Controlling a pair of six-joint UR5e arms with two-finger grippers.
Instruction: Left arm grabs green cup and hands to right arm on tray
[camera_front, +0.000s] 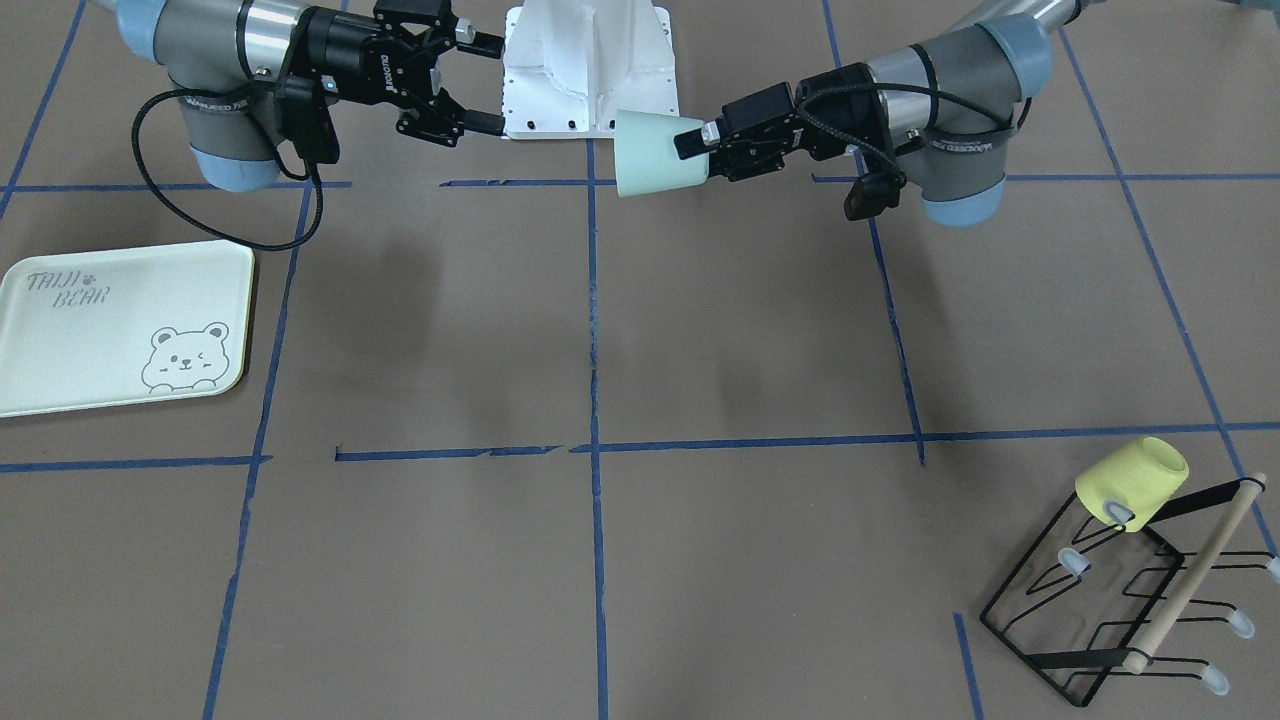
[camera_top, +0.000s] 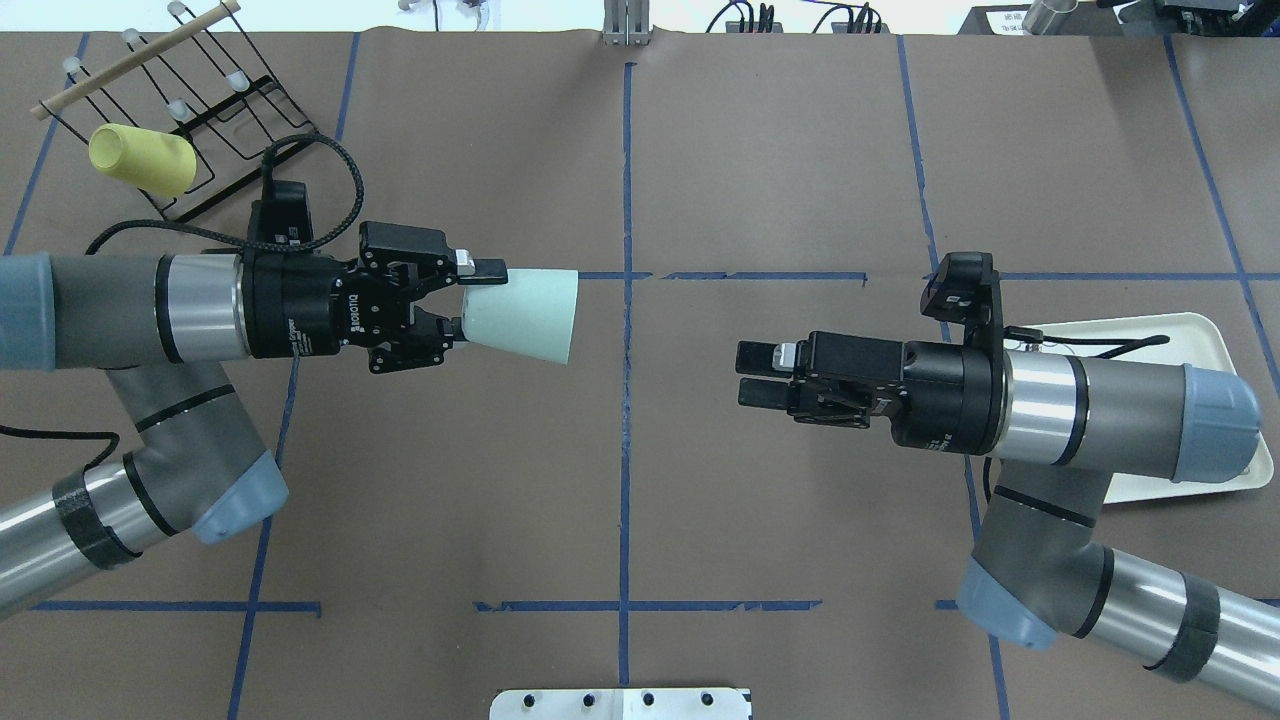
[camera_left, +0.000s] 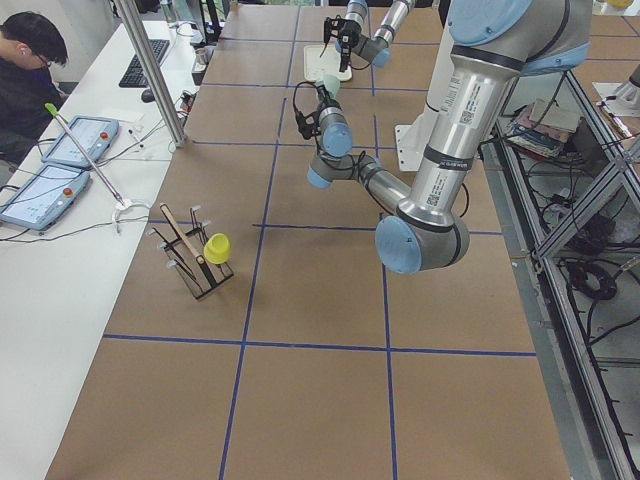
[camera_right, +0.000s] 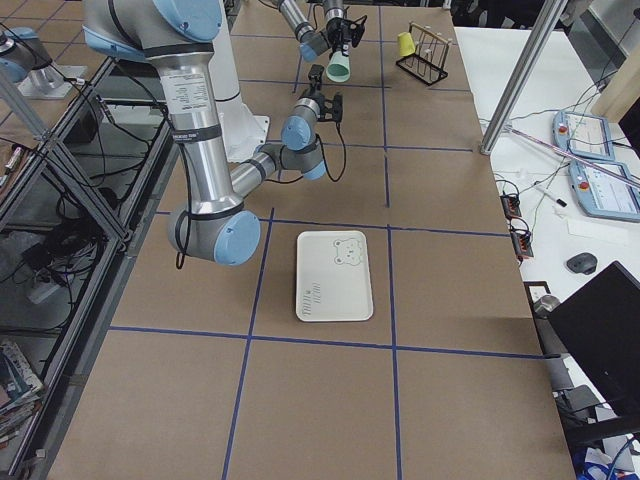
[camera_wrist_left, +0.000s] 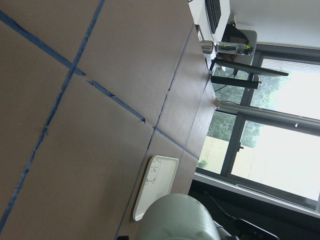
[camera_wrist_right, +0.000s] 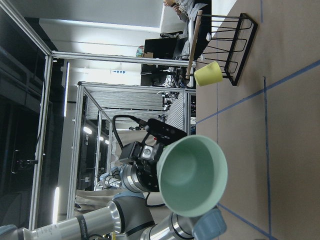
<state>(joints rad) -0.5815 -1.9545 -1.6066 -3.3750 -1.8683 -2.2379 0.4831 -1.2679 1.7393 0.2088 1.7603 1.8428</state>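
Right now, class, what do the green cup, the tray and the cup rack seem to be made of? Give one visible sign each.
Green cup: probably plastic; smooth, thin-walled, evenly mint, with a soft sheen.
Tray: likely plastic or melamine; moulded rounded rim, printed bear, satin surface.
Rack: thin black bent wire, probably coated metal; its pale rod looks like bare wood.

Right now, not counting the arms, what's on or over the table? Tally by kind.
Cups: 2, the green cup held above the table and the yellow cup on the rack
Tray: 1, the bear tray
Cup rack: 1, black wire with a wooden bar
Total: 4
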